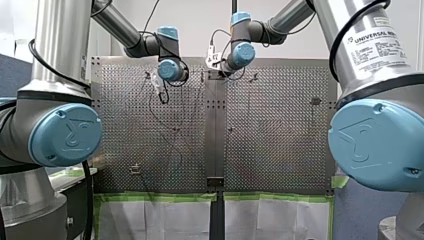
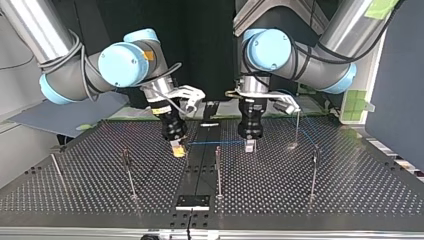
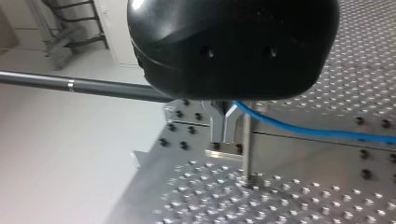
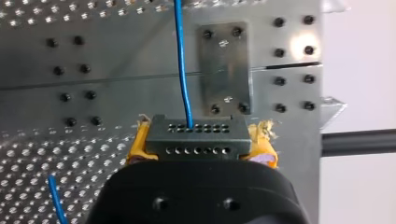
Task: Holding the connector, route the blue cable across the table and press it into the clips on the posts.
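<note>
In the right wrist view my right gripper (image 4: 201, 136) is shut on a dark grey connector (image 4: 196, 145), gripped between its yellow pads (image 4: 139, 142). The blue cable (image 4: 182, 70) leaves the connector's top and runs away over the perforated table. In the top view my right gripper (image 2: 177, 149) stands at centre left. The cable (image 2: 215, 143) stretches level from it to my left gripper (image 2: 249, 145), then trails toward the view's right. The left wrist view shows my left gripper (image 3: 224, 138), its metal fingers shut on the cable (image 3: 303, 131), beside a thin post (image 3: 246, 149).
Thin upright posts stand on the table in the top view: one (image 2: 217, 170) in the middle, two (image 2: 128, 172) to its left, one (image 2: 313, 175) to its right, and a farther one (image 2: 297, 127). A small metal plate (image 2: 192, 201) sits on the centre seam.
</note>
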Available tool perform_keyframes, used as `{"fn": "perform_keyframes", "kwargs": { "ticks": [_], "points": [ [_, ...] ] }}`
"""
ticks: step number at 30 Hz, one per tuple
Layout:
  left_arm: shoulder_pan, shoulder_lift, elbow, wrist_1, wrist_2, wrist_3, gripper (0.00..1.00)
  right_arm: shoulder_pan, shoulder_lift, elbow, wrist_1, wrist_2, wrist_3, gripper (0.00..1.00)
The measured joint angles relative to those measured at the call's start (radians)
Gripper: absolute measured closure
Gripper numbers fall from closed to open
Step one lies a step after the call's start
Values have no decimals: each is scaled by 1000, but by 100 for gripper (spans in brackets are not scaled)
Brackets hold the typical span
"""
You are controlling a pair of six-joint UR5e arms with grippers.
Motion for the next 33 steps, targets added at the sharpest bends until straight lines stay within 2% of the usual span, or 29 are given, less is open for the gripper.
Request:
{"fn": "perform_keyframes", "kwargs": {
  "ticks": [5,10,18,24,33],
  "points": [
    [0,-42,13,14,28,8,100,-14,8,0,-2,-14,2,100],
    [2,-87,41,20,43,7,100,-31,10,-3,-7,-48,10,100],
    [14,-107,90,15,51,3,100,-61,12,-15,-13,-83,17,100],
    [31,-112,128,10,56,-6,100,-82,14,-25,-14,-98,22,100],
    [47,-177,200,-38,82,-2,100,-118,17,-32,-16,-113,36,100]
  ]
}}
